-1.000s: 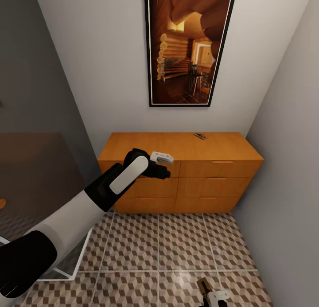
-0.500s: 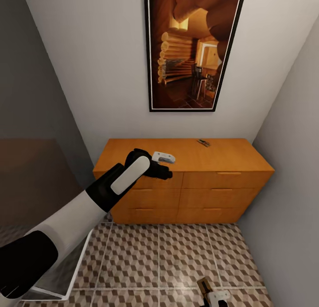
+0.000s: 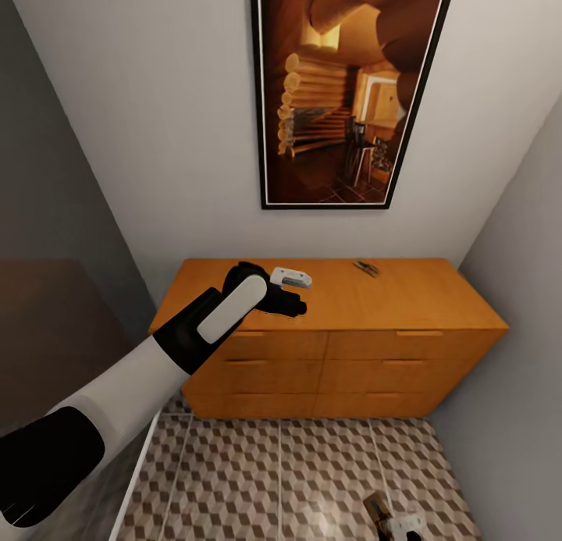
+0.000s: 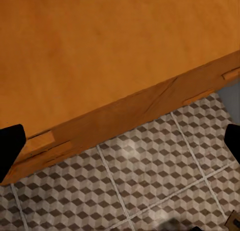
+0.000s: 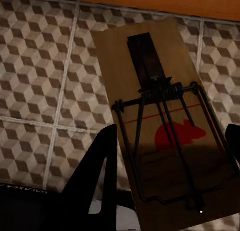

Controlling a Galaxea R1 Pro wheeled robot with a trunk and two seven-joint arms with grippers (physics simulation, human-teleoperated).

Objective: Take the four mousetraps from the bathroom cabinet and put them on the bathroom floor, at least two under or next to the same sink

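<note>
My left tool [image 3: 293, 297] hovers over the cabinet [image 3: 328, 354] top, its fingers apart with nothing between them — another mousetrap [image 3: 367, 268] lies on that top, well off to its far right. My right tool [image 3: 398, 528] sits low over the bathroom floor [image 3: 281, 478], clamped on a mousetrap [image 5: 165, 126] — spring and red mark face up.

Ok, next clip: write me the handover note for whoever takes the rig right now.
Left pincer: open, empty, over the orange-brown wooden drawer cabinet's top.
Right pincer: shut on a flat tan wooden mousetrap, low above the cube-patterned tile floor.
A small dark item, probably another trap, lies on the cabinet top.
No trap seen on the floor yet. Sink unseen; placing all four remains.
</note>
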